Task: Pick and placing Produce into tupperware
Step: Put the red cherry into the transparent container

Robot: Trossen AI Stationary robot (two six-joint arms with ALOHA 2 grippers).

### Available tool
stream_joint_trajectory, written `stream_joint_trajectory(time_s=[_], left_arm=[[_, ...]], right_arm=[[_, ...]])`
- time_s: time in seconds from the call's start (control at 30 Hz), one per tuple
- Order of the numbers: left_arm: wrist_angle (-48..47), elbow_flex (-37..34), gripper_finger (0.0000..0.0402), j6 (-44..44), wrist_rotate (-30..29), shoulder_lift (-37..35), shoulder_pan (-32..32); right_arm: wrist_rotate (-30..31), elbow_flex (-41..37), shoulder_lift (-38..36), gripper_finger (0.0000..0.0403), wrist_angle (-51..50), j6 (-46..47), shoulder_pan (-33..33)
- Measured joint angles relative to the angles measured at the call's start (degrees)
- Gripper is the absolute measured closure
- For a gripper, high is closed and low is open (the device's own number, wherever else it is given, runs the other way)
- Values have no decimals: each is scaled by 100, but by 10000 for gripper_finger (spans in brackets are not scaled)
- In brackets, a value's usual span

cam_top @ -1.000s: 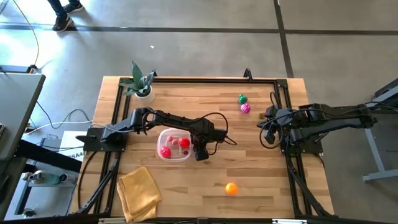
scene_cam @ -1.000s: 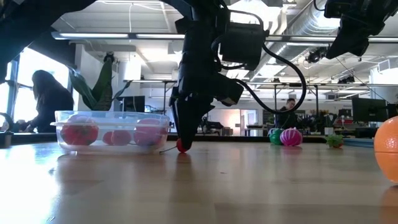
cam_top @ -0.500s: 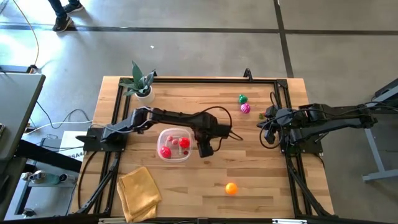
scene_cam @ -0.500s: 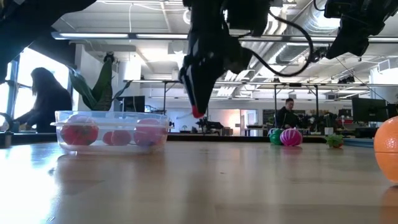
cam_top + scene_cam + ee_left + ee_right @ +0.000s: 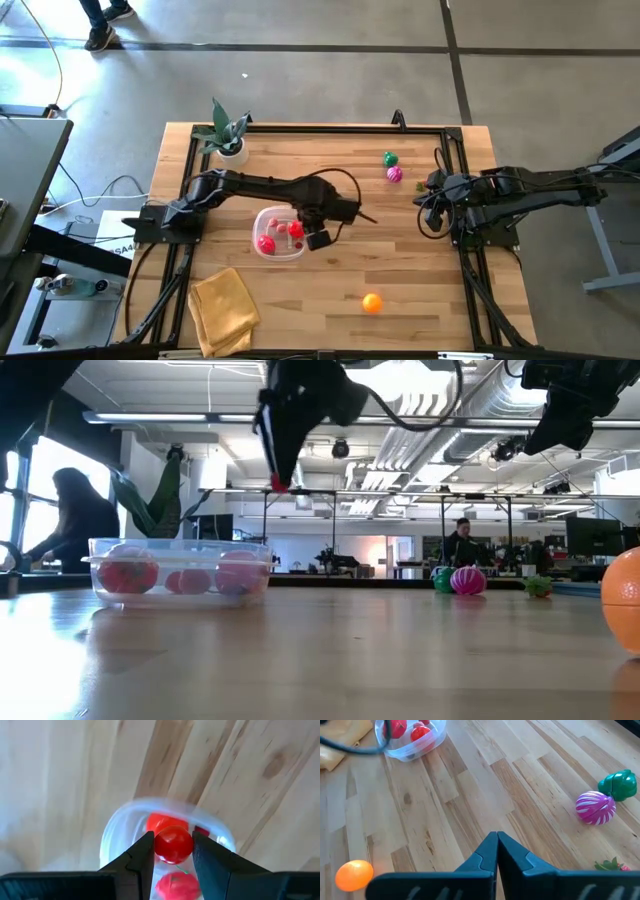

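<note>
No readable writing or brand marks on anything in view, except partly readable print on the white box left of the table.

Left gripper (image 5: 172, 851) is clamped on a small red ball (image 5: 173, 844), raised above the tupperware (image 5: 279, 234); low view has the fingertips pinching it high over the tub's right end (image 5: 277, 478). Tub sits mid-table, left of centre, with 5 red and pink pieces inside (image 5: 128, 574).

Right gripper (image 5: 497, 851) has its fingers pressed together, nothing between them, parked at the table's right edge (image 5: 432, 205).

Loose produce: orange ball (image 5: 372, 302) near the front edge, well apart from the tub; magenta striped piece (image 5: 595, 807) touching a green piece (image 5: 618, 785) at the back right; another small green-and-red piece (image 5: 609, 865) close to the right arm.

Surface: light butcher-block wood table (image 5: 400, 270) with a black frame rail round it. Potted plant (image 5: 226, 135) at the back-left corner, folded yellow cloth (image 5: 224, 309) at the front left.

Room: grey concrete floor, open workspace with exposed ceiling ducts, 1 person seated at far left (image 5: 70, 520), another farther back (image 5: 463, 542).
</note>
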Motion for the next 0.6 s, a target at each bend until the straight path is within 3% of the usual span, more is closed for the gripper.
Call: stream_joint_trajectory(time_s=[0.13,0.4,0.6], left_arm=[[318,-848,291,-323,-84,-542,-111],[1977,-3402,291,-930,243,-2091,-89],[2691,-4559,291,-1230,224,-2696,-91]], right_arm=[[-1,1,0,402,1,0,1],[-2,0,-1,402,1,0,1],[-1,0,-1,402,1,0,1]])
